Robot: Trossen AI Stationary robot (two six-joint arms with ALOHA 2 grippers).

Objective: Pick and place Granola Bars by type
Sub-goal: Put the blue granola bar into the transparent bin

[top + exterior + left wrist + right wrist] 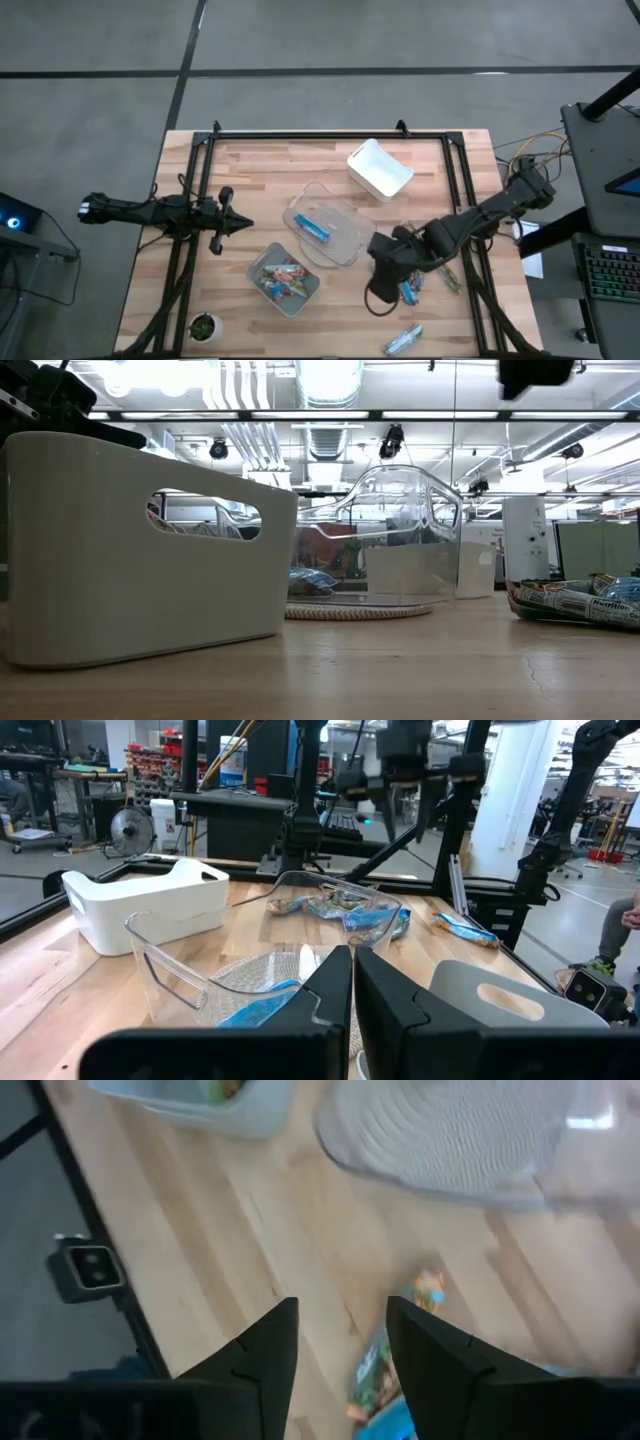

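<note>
Our right gripper (340,1345) hovers over loose granola bars (412,290) on the table's right side — fingers half apart, holding nothing. A greenish bar (375,1370) lies just ahead between them, roughly lengthwise. Our left gripper (353,982) — closed, empty — waits farther off.

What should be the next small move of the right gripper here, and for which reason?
Probably lower the right gripper a little further toward the loose granola bars on the table beside the clear bin. Its fingers stand open with nothing between them, and a bar lies just beyond them. The left gripper waits, shut, at the table's left side.
</note>
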